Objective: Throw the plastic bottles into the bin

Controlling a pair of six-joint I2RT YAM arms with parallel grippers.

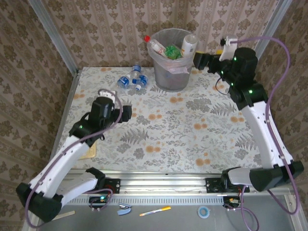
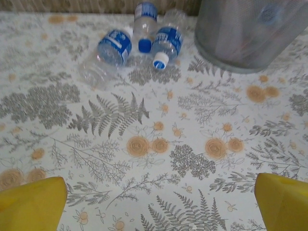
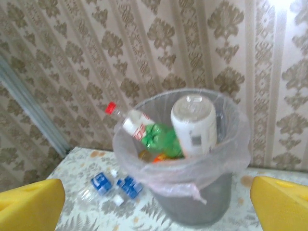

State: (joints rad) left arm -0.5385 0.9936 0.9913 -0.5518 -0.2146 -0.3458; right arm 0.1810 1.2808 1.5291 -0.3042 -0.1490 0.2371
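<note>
Bin (image 3: 192,202) packed, bottles (image 3: 161,139) inside half-buried (three more outside); left fingers (image 2: 29,204), right fingers (image 3: 279,202) spread, empty.

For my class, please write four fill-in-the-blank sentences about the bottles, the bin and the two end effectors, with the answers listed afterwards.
1. Beside the bin, ___ plastic bottles lie on the table.
2. Their labels are ___.
3. The clear bottle poking out of the bin has a ___ cap.
4. The left end effector and the right end effector are both ___.

Answers: three; blue; red; open.
</note>
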